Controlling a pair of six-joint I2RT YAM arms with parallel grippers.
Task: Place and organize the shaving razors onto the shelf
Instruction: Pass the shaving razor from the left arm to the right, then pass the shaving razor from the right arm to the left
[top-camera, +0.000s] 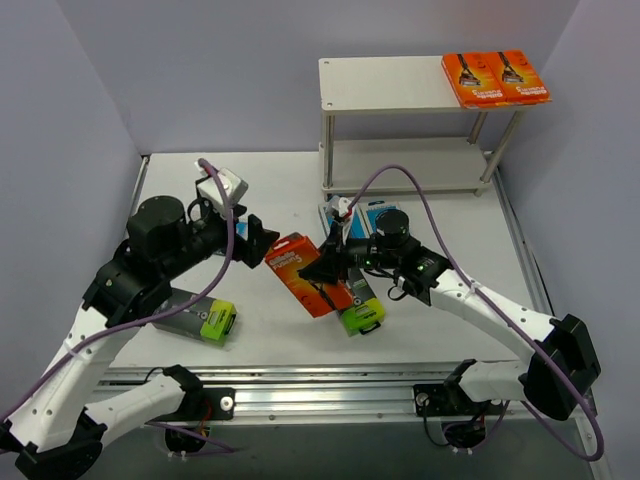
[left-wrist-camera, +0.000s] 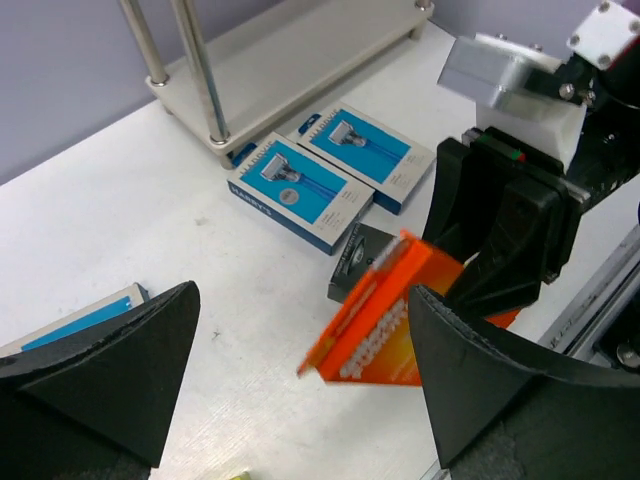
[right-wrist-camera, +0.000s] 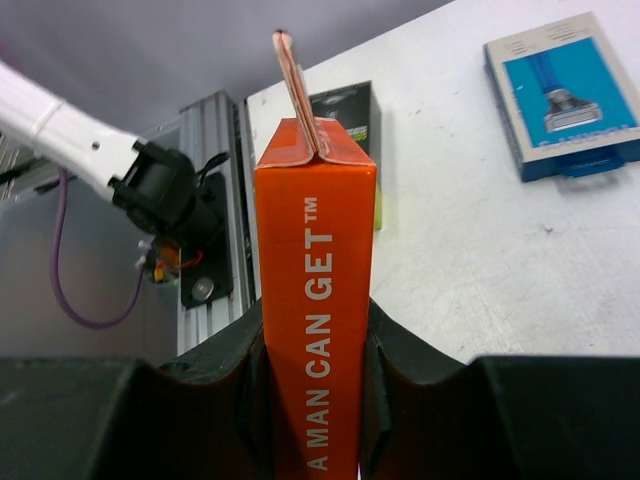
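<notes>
My right gripper (right-wrist-camera: 315, 335) is shut on an orange razor pack (right-wrist-camera: 315, 260), holding it by its broad faces above the table (top-camera: 308, 275). Just left of that pack, my left gripper (top-camera: 262, 243) stands open, and the pack's corner (left-wrist-camera: 385, 325) shows beside its right finger (left-wrist-camera: 490, 380), apart from it. The shelf (top-camera: 385, 85) stands at the back with two orange packs (top-camera: 495, 78) side by side on the right end of its top board. Two light blue packs (left-wrist-camera: 300, 190) (left-wrist-camera: 365, 150) lie in front of the shelf.
A black pack with lime-green ends (top-camera: 205, 318) lies at the near left, another (top-camera: 362, 312) lies partly under the held pack. A third blue pack (left-wrist-camera: 80, 320) lies by my left finger. The table's front rail (top-camera: 320, 385) runs along the near edge.
</notes>
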